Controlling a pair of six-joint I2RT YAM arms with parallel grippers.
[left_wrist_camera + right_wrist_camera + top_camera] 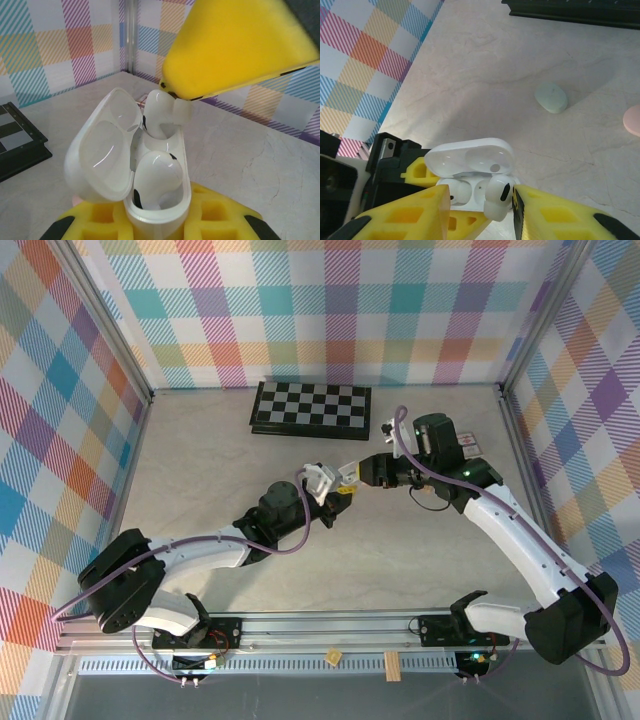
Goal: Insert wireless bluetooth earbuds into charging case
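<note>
My left hand (155, 227) is clamped on the open white charging case (105, 145), lid tipped back. My right hand (482, 196) has its yellow fingers (560, 215) parted. A white earbud (497, 197) stands part-way into one slot of the case, touching only one finger. A second earbud (155, 175) sits seated beside it. On the table (495, 65) beyond lie a mint case (551, 97) and a chessboard (310, 407).

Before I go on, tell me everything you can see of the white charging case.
The white charging case is glossy, pebble-shaped plastic, held upright at its base between the yellow pads of the left tool. Its hinged lid stands open, showing two moulded hollows. One white earbud sits seated in its socket; a second earbud sticks up from the other, touching a finger of the right tool.
</note>
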